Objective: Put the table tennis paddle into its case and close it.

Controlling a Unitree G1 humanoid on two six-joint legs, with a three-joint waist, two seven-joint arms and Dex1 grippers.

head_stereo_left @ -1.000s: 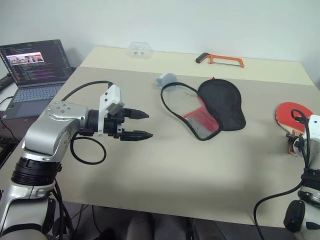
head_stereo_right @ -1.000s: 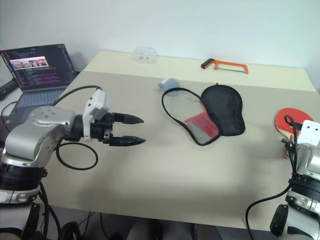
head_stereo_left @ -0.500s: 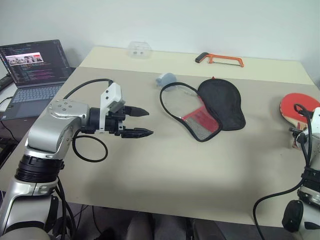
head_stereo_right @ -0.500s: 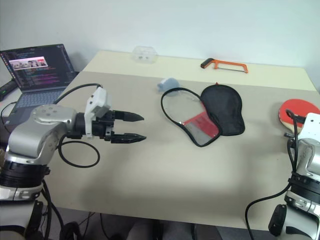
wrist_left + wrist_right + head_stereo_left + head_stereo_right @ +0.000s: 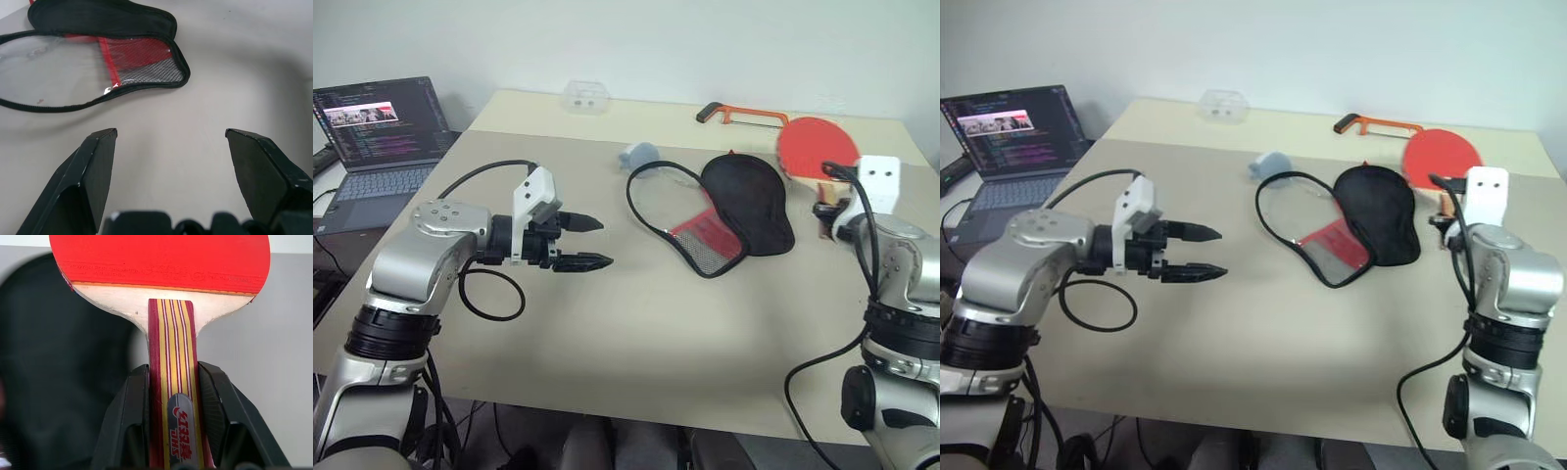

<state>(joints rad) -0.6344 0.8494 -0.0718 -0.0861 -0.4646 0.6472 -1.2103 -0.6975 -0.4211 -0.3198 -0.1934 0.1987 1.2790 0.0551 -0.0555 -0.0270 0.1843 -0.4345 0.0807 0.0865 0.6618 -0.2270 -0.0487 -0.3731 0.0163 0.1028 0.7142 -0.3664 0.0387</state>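
Now the right gripper [image 5: 172, 396] pinches the table tennis paddle [image 5: 816, 147] by its handle, aloft just right of the case [image 5: 715, 211], which lies unzipped mid-table. Aim the red face toward the opening; the left gripper [image 5: 589, 242], spread and empty, could steady the flap.

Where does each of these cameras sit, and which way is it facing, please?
Head views: look forward and down over the table; both arms show.
Left wrist view: along the open left gripper toward the case.
Right wrist view: along the right gripper, shut on the table tennis paddle.
Shared: the case lies unzipped in head and left wrist views.
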